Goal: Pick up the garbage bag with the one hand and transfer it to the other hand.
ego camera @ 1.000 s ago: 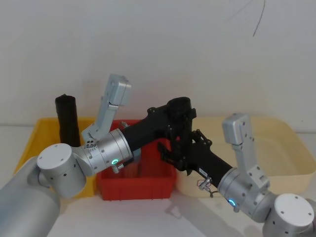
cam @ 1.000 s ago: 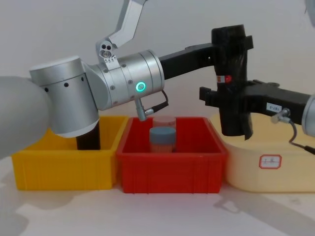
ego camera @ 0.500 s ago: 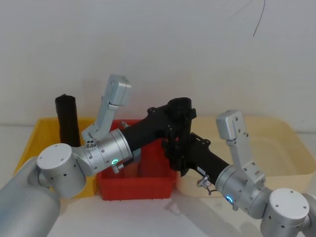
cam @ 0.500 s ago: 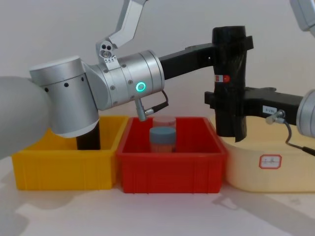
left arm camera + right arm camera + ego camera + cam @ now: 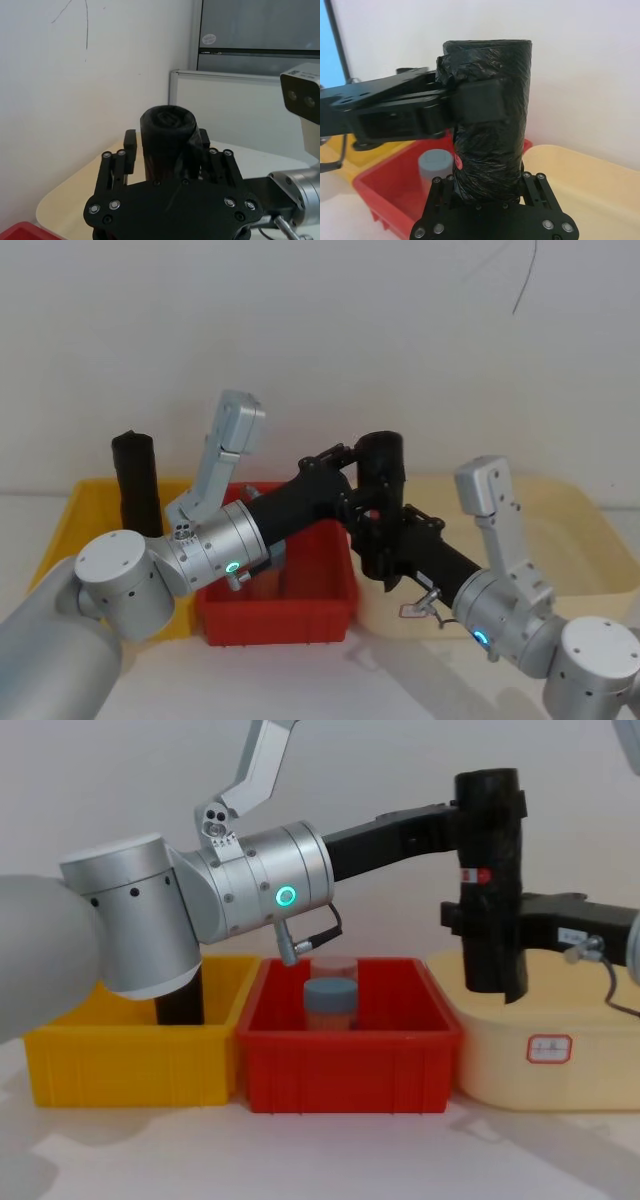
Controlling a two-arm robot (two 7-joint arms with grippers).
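Note:
The garbage bag is a glossy black roll standing upright in the air above the seam between the red bin and the cream tub, its red-and-white label facing left. My right gripper is shut on its lower half, and in the right wrist view the roll rises from between that gripper's fingers. My left gripper, on the green-ring arm, is open around the roll's upper part. In the left wrist view its fingers stand apart from the roll.
Below, from left to right, stand a yellow bin, a red bin holding a grey-capped container, and a cream tub. A taller black roll stands in the yellow bin. A white wall is close behind.
The right gripper closed on the roll's lower half and carried it a little to the right. The left gripper's fingers opened off the roll while its arm stayed in place.

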